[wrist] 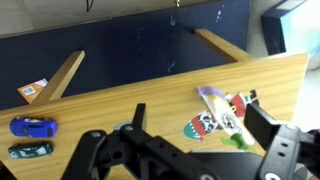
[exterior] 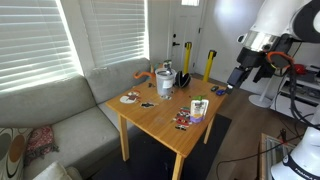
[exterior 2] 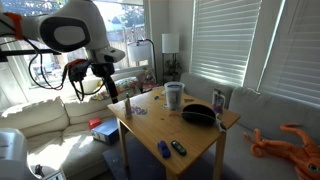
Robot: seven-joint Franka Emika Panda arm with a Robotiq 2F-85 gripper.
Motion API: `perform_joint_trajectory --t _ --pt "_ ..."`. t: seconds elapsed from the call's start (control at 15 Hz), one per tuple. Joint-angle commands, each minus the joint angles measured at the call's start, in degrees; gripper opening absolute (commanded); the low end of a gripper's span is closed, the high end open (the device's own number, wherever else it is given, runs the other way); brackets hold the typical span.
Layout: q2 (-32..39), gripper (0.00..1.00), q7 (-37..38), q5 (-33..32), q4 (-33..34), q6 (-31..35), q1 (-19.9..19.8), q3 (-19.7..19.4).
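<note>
My gripper (wrist: 200, 128) is open and empty, hovering above a corner of the wooden table (wrist: 120, 100). Below it, between the two black fingers (wrist: 266, 126), are a white and purple pouch and some colourful paper cut-outs (wrist: 214, 116), one with a shark-like mouth. The gripper does not touch them. In both exterior views the gripper (exterior: 238, 76) (exterior 2: 109, 88) hangs in the air beside that corner, near the cut-outs (exterior: 217, 92) (exterior 2: 131, 110).
A blue toy car (wrist: 33, 126) and a dark one (wrist: 30, 150) lie by the table edge. Farther along stand a cup (exterior 2: 174, 95), a black case (exterior 2: 198, 115) and a small bottle (exterior 2: 219, 100). A sofa (exterior: 50, 110) and a dark rug (wrist: 130, 45) adjoin the table.
</note>
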Motion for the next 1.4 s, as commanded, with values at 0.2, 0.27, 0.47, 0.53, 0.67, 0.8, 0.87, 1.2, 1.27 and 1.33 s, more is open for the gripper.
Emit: perform_joint_trajectory --t 0.2,0.27,0.47,0.53,0.67,0.8,0.87,1.2,1.27,1.33 --pt "14.3 1.0 2.0 -6.3 8.0 18.1 -4.9 2.1" --pt "15.7 1.0 2.3 -7.9 8.7 20.2 -5.1 2.6" --pt "21.0 1.0 2.6 -11.8 12.5 23.1 -4.8 3.5" --pt "22.4 1.0 2.4 -12.8 13.6 23.7 -4.5 3.5" --pt "24.6 1.0 1.2 -13.1 14.9 24.6 -3.3 3.1" --pt "22.7 1.0 2.0 -12.4 12.9 24.3 -2.8 2.3" --pt "23.6 1.0 1.9 -12.5 13.5 24.3 -2.7 2.3" --pt "24.2 1.0 1.8 -12.7 14.2 24.3 -2.6 2.3" --pt "24.2 1.0 1.8 -12.7 14.2 24.3 -2.6 2.3" --pt "24.6 1.0 1.2 -12.9 14.5 24.8 -2.6 2.0"
